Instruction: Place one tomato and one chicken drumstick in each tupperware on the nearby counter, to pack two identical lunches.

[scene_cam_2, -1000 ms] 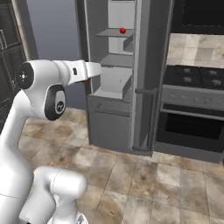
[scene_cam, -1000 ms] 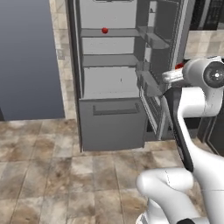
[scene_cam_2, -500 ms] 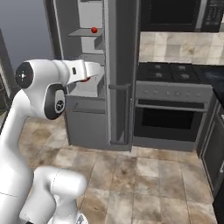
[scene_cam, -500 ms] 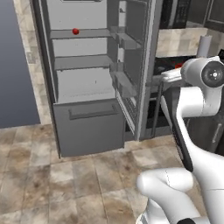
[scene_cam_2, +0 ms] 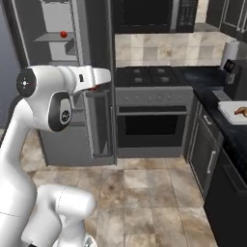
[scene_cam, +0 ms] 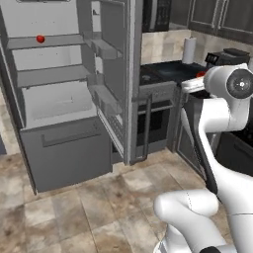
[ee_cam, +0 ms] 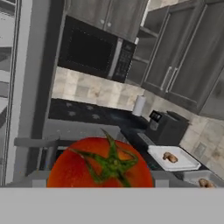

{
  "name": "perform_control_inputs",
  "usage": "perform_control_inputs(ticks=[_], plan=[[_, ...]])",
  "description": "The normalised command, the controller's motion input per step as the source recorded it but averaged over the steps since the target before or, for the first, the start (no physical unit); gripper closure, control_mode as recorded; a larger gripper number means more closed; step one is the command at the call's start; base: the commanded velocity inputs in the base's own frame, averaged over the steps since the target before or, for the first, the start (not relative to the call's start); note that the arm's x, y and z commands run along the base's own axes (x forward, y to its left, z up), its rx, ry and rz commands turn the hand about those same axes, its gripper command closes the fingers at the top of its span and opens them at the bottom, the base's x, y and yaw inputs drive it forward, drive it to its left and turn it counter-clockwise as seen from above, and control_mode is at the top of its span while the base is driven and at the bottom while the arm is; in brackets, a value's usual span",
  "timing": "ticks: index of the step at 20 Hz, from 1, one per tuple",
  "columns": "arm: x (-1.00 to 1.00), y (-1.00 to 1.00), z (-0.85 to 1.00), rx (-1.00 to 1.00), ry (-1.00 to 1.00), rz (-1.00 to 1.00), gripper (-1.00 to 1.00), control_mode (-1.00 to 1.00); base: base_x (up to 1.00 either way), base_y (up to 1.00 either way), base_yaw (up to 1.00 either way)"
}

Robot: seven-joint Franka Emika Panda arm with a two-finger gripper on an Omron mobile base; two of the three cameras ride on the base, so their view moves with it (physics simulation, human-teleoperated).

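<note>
My gripper [ee_cam: 100, 176] is shut on a glossy red tomato [ee_cam: 100, 162] with a green stalk, which bulks large at the bottom of the hand view. A sliver of the same tomato [scene_cam_2: 94, 88] peeks out under the hand in the right base view. Another tomato [scene_cam: 40, 38] lies on an upper shelf of the open fridge. Two pale tupperware trays sit on the black counter [scene_cam_2: 212, 102] to the right: the nearer tupperware [ee_cam: 173, 158] holds a chicken drumstick [ee_cam: 168, 156], and the second tupperware [ee_cam: 203, 179] also shows a drumstick [ee_cam: 202, 182].
The open fridge door [scene_cam: 118, 74] stands left of the stove [scene_cam_2: 149, 76] and oven [scene_cam_2: 152, 123]. A black coffee machine [ee_cam: 166, 127] and a paper towel roll [ee_cam: 139, 105] stand on the counter behind the trays. Tiled floor lies free ahead.
The whole view has swung right, from the open fridge toward the stove and counter, so the base has moved. The tomato stays in the gripper.
</note>
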Motion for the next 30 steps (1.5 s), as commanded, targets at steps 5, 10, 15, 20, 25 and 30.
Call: perform_control_inputs(ticks=[5, 10, 15, 20, 25, 30], plan=[[0.0, 0.0, 0.0, 0.0, 0.0, 0.0, 1.0, 1.0, 0.0, -0.71, -0.34], [0.0, 0.0, 0.0, 0.0, 0.0, 0.0, 1.0, 1.0, 0.0, -0.61, -0.38], [0.0, 0.0, 0.0, 0.0, 0.0, 0.0, 1.0, 1.0, 0.0, -0.55, -0.37], [0.0, 0.0, 0.0, 0.0, 0.0, 0.0, 1.0, 1.0, 0.24, -0.28, -0.29], [0.0, 0.0, 0.0, 0.0, 0.0, 0.0, 1.0, 1.0, 0.83, -0.08, -0.22], [0.0, 0.0, 0.0, 0.0, 0.0, 0.0, 1.0, 1.0, 1.0, -0.22, -0.24]])
